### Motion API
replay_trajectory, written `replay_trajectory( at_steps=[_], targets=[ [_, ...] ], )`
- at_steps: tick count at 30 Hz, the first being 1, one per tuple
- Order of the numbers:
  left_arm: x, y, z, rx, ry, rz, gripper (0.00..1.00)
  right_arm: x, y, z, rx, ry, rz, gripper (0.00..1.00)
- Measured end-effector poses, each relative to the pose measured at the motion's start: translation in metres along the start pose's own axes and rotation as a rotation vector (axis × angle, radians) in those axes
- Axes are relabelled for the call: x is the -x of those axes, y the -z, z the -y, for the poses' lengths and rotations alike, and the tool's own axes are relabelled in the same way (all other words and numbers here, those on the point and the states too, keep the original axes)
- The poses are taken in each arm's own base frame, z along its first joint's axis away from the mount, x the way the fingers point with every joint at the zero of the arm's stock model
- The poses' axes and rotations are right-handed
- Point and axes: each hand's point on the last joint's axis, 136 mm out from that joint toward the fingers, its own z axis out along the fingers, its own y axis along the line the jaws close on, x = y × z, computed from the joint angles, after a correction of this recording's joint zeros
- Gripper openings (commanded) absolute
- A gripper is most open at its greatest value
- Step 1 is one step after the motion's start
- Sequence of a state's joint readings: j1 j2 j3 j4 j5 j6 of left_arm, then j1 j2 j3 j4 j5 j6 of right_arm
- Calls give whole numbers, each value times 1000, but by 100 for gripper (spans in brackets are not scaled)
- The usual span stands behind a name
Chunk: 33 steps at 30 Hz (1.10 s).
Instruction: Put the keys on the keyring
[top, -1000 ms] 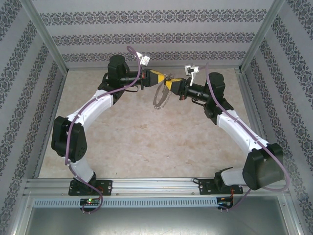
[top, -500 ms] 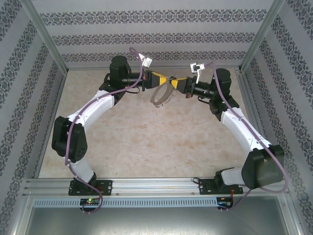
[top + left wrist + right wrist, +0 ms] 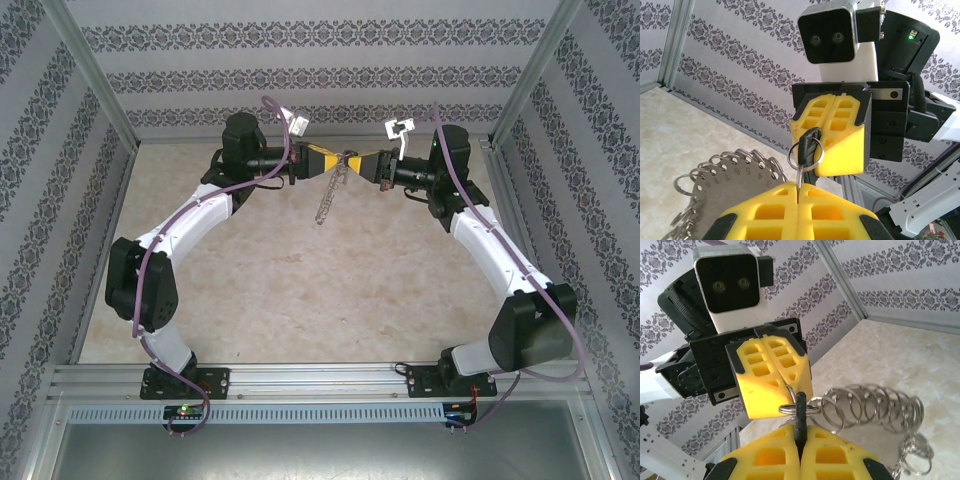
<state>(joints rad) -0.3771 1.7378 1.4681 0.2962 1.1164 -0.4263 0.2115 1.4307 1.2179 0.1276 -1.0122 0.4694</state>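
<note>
top view, place: the left gripper (image 3: 322, 160) and right gripper (image 3: 362, 164) are met tip to tip above the far middle of the table (image 3: 300, 300). The keyring (image 3: 327, 196) is hung edge-on just below them, off the surface.
top view, count: two arms and one hoop are noted.
left wrist, claw: the left fingers are pressed together on a thin silver piece of the keyring. Its band is seen low on the left. The exact hold is hidden.
left wrist, key: the key (image 3: 809, 142) is seen at the right gripper's tips, inside the outline of a small split ring (image 3: 791, 159). Whether it is threaded cannot be told.
right wrist, claw: the right fingers are clamped on the key's black head.
right wrist, count: one key, one hoop, and roughly ten small loops (image 3: 875, 402) along the rim are counted, several of them overlapped.
step, judged: the key is being fed onto the split ring. The head should be kept square to the ring's gap, turned slowly, and the hanging hoop kept from swinging.
</note>
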Motion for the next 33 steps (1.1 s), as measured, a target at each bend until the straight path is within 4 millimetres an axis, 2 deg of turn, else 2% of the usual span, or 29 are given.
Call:
replay_trajectory(
  at_steps=[4, 12, 22, 33],
  targets=[
    [-3, 0, -1, 9, -8, -10, 0, -3, 1, -2, -13, 9, -38, 0],
    [-22, -5, 0, 18, 17, -78, 0, -23, 9, -1, -31, 10, -131, 0],
    [-26, -7, 4, 17, -4, -111, 0, -38, 24, 5, -80, 7, -205, 0],
    [-28, -8, 8, -3, 1, -122, 0, -31, 24, 0, -77, 23, -199, 0]
  ],
)
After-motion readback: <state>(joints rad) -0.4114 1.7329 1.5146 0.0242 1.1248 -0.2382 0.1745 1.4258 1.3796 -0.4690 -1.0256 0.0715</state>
